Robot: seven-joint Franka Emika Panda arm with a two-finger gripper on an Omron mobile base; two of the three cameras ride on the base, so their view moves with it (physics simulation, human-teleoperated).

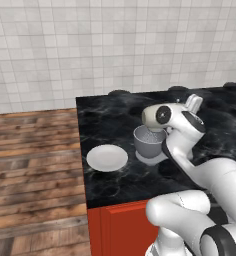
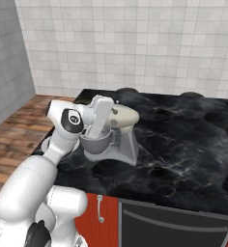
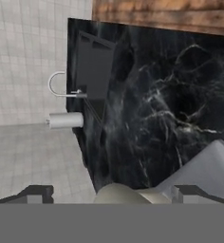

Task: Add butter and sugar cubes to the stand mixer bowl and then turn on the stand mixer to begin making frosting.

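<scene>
Even, diffuse illumination is provided throughout; no distinct light source can be identified. The tiled wall is rendered bright and flat. Only soft, faint shadows are cast beneath the white plate and the stand mixer bowl. Pale veining is seen on the black marble counter, with dull sheen but no hard glare. Low resolution is evident: edges are softened and slightly blurred in all views. No edge distortion is observed. In the hand view, near surfaces are rendered blurry.

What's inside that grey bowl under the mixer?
The wire whisk hangs into the stand mixer bowl. Its bottom is hidden by the wall and the robot arm, so any contents cannot be seen.
</scene>
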